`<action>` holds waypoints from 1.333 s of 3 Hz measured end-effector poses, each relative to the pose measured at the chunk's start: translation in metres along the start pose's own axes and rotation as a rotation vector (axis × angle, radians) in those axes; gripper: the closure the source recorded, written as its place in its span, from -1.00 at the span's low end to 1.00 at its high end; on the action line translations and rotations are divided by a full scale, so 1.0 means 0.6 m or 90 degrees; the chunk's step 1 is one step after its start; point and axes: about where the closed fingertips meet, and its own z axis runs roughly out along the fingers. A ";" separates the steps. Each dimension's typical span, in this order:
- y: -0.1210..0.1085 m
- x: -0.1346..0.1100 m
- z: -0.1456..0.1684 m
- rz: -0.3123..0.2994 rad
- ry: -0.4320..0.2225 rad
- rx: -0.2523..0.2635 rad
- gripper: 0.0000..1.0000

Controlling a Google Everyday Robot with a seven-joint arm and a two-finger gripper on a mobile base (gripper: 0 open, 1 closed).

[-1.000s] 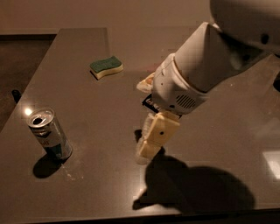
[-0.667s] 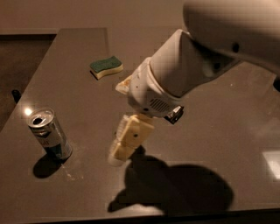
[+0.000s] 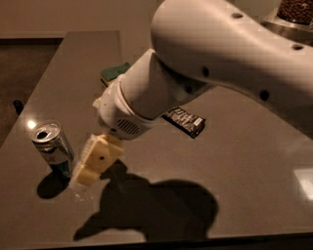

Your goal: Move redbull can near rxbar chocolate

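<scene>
Step in hand, by judgement: approach for the grasp, transport not yet begun. Note the large white arm (image 3: 230, 53) across the upper right, angled down to the left and ending in cream-coloured jaws low over the desk (image 3: 244, 171), just right of the redbull can (image 3: 53, 146). Contact between jaws and can: not determinable. State of the jaws, apart or together: apart. Find the redbull can upright on the front-left part of the desk, round top in plain view, well apart from the rxbar chocolate (image 3: 185, 120), flat near mid-desk with one end hidden behind the arm. Next move, by judgement: bracket the can body, close firmly without tipping so slim a can, lift clear, carry right and back, set down upright just beside the bar, not on it. Disregard the green sponge (image 3: 113, 73), partly hidden behind the arm. Surface: dark grey, smooth and glossy, with a broad arm shadow (image 3: 161, 205) at the front and a bright glint beside the can. Room: dim, with brown floor (image 3: 24, 63) at left and pale wall (image 3: 73, 14) beyond.
</scene>
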 end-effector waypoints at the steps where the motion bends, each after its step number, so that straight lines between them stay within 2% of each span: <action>1: 0.005 -0.027 0.050 0.007 -0.021 -0.014 -1.00; 2: 0.004 -0.048 0.084 0.010 -0.041 -0.024 -0.78; 3: -0.002 -0.064 0.098 0.016 -0.059 -0.028 -0.40; 4: -0.008 -0.077 0.097 0.022 -0.076 -0.030 0.06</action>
